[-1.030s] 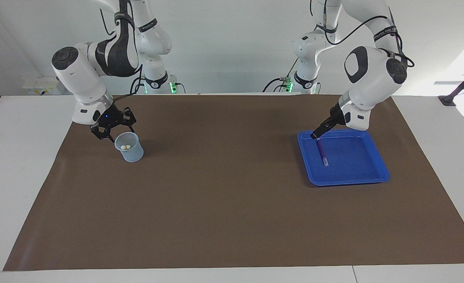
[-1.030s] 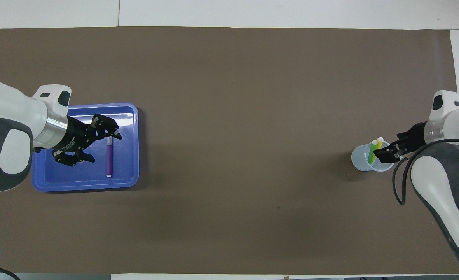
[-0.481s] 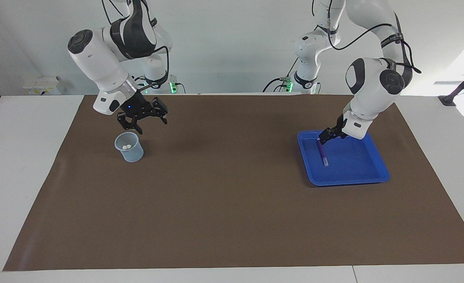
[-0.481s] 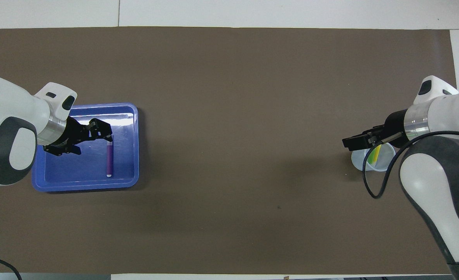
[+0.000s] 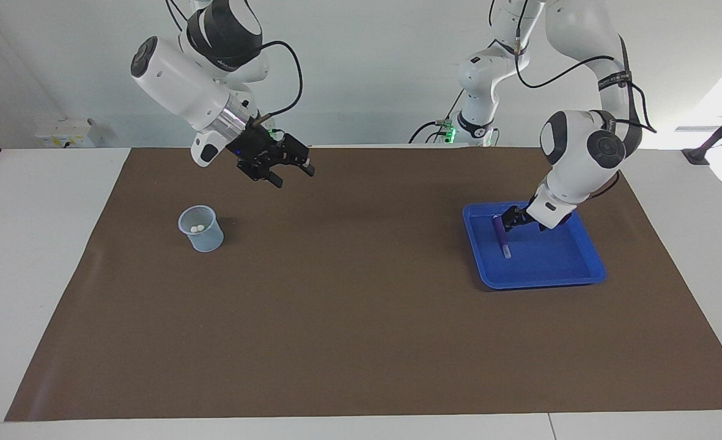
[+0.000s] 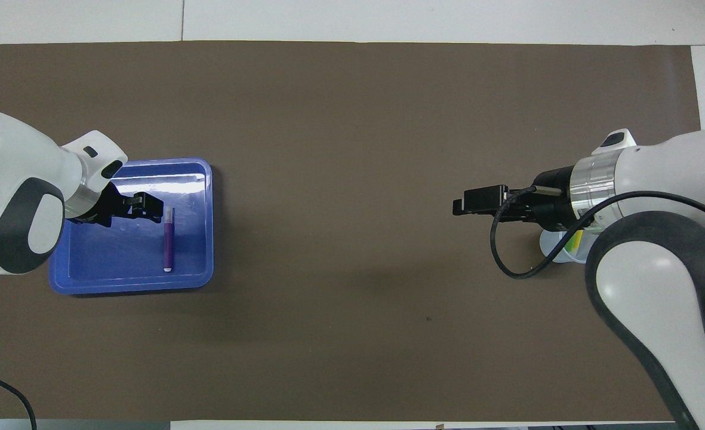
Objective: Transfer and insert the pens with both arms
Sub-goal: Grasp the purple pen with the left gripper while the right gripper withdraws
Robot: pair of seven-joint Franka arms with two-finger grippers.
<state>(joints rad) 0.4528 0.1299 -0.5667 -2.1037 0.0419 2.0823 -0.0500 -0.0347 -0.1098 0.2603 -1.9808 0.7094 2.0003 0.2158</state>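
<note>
With two pens already standing in the cup, the left gripper, fingers spread and empty, dips into the blue tray beside the purple pen (last to go), needing to straddle and clamp it, while the right gripper, also released, moves mid-air over the mat.

A matt brown mat covers the smooth white tabletop. The blue tray looks like glossy plastic; the cup is translucent plastic. The arms' shells are glossy white.
</note>
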